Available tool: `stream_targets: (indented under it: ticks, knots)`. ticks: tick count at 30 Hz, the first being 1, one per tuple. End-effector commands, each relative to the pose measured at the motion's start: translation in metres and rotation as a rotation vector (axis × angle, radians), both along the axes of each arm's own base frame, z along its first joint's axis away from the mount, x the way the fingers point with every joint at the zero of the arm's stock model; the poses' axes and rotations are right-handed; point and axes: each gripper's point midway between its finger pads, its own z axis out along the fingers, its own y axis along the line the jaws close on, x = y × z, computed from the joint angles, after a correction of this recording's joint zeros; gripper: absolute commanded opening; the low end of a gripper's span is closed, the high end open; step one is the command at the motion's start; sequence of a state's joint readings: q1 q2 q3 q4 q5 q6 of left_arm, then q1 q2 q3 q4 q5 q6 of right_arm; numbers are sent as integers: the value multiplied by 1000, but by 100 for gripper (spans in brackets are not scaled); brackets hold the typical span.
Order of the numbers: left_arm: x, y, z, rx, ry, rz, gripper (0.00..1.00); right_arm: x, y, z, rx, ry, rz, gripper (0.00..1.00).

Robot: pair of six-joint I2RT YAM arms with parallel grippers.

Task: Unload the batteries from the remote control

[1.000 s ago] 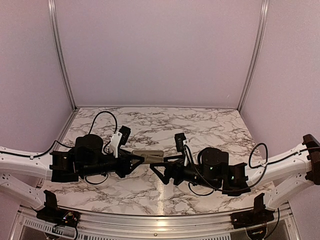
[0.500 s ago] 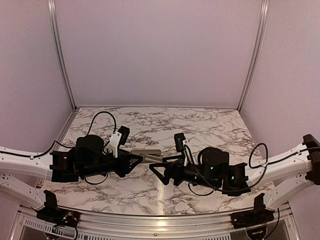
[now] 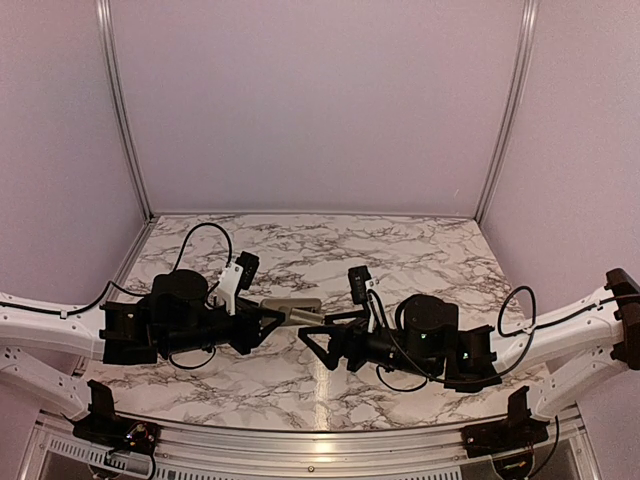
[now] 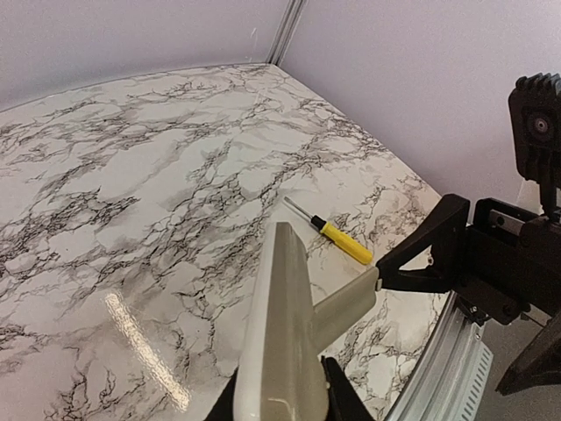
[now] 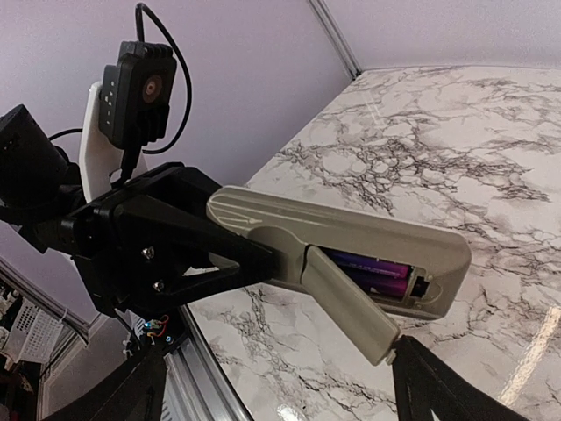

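Left fingers (image 3: 270, 319): clenched on the remote control, gripping it at its left end.
Remote control (image 3: 295, 307): held in the air above the bench (image 3: 420, 250), between the 2 arms and running roughly left to right. The left wrist view sees it edge-on. The right wrist view sees its grey-beige back.
Battery recess: at the remote control's right end, uncovered and facing the right wrist camera.
Batteries (image 5: 372, 267): 2, purple-cased, lying side by side inside the recess, lengthwise along the remote control. Only part of each shows past the cover.
Cover (image 5: 346, 303): flat grey-beige piece. 1 end is at the recess edge, and the other is swung outward and away from the back, tilted.
Right fingers (image 3: 310, 330): released and spread wide, gripping nothing. In the right wrist view, 1 finger sits at each lower corner. In the left wrist view, 1 fingertip meets the free end of the cover and appears to touch it.
Screwdriver (image 4: 340, 240): yellow handle with a thin metal shaft, lying flat on the bench. In the left wrist view it is beyond the remote control and apart from both arms.
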State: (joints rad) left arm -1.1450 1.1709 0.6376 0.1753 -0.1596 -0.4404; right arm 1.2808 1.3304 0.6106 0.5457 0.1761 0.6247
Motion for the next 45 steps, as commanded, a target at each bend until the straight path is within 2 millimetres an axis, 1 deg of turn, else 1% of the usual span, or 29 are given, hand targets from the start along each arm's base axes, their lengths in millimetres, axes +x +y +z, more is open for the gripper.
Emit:
stream_targets:
  ticks: [1, 9, 18, 25, 29, 35, 40, 45]
  knots:
    - [-2, -8, 10, -36, -21, -25, 0, -12, 11, 17, 53, -1, 58, 87]
    - [1, -5, 9, -26, -26, -7, 0, -5, 7, 9, 19, 10, 15, 87]
    - [1, -2, 11, -27, -34, 2, 0, 4, -3, -2, -32, 24, -60, 88]
    - [2, 2, 14, -26, -41, 16, 0, 5, -9, -3, -41, 25, -75, 88]
    - [2, 5, 13, -18, -44, 24, 0, 5, -13, -3, -42, 23, -77, 88]
    - [0, 13, 19, -29, -49, 32, 0, 2, -23, -7, -60, 15, -76, 89]
    - [-1, 15, 20, -28, -43, 28, 0, -3, -26, -15, -97, 0, -48, 90]
    - [-5, 17, 18, -42, -27, 12, 0, -8, -30, -29, -159, -20, -15, 91]
